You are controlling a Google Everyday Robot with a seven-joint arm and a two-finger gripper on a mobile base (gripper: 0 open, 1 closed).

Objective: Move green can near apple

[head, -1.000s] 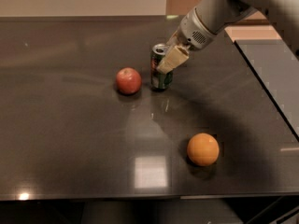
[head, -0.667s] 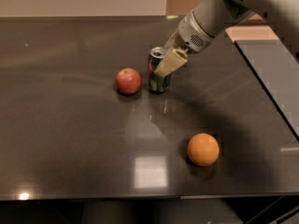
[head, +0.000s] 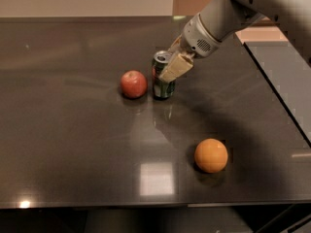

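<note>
comparing with a second ago: the small dark green metal drink can (head: pixel 163 88) has slid a little left and toward the camera, together with the two-finger gripper (head: pixel 165 72). the round red apple (head: pixel 133 84) has not moved, so the gap between the two has narrowed.

the green can now stands upright on the dark glossy table (head: pixel 73 144), just beside the apple on its right. a thin strip of table seems to separate them; touching not confirmed.

judgement: placement looks essentially met. what remains is backing off without tipping the can.

the gripper comes in from the upper right on the grey-white arm (head: pixel 218 25) and reaches over the can's silver top. one pale finger (head: pixel 175 66) lies diagonally across the can's front, its partner hidden behind. it reads as opening to release the green can.

the plain round orange fruit (head: pixel 211 155) sits well apart, front right, not involved.
</note>
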